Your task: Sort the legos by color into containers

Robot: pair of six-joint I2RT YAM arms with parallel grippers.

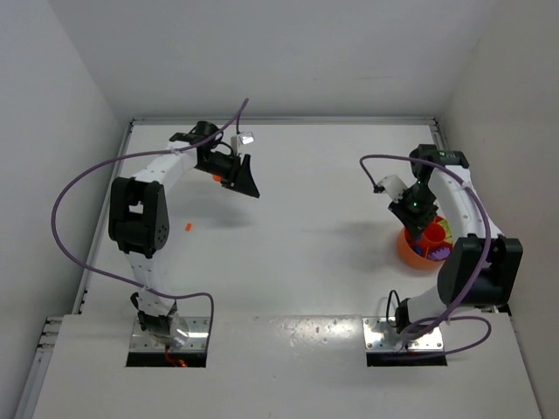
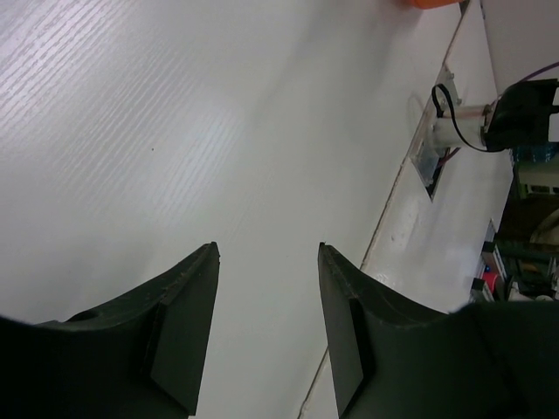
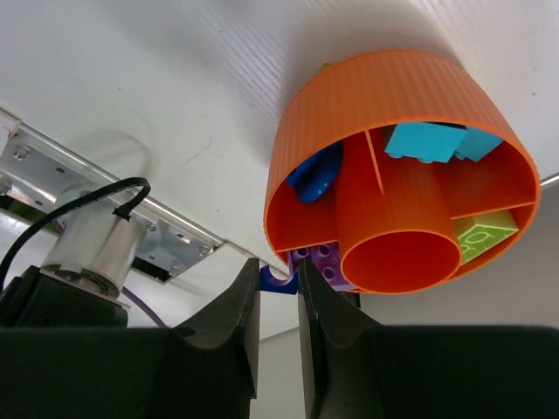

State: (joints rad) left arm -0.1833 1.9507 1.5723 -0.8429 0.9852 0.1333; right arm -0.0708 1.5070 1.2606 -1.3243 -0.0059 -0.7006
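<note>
**Blue lego [image 3: 276,282] pinched at bowl [image 3: 367,113] rim**

Right wrist view alone: right hand [image 3: 279,272], nearly closed, grips it at bowl's 7 o'clock. Left hand [image 2: 266,262] half-open, empty. Top view alone: orange lego [image 1: 188,227] on surface [image 1: 306,262], 9 o'clock.

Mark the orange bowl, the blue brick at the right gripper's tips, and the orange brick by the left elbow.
orange bowl [image 3: 376,100]: right wrist view, ribbed outer wall.
blue brick [image 3: 278,281]: right wrist view, its exposed end.
orange brick [image 1: 188,228]: top external view, its centre.

No legible text seems to appear anywhere.
</note>
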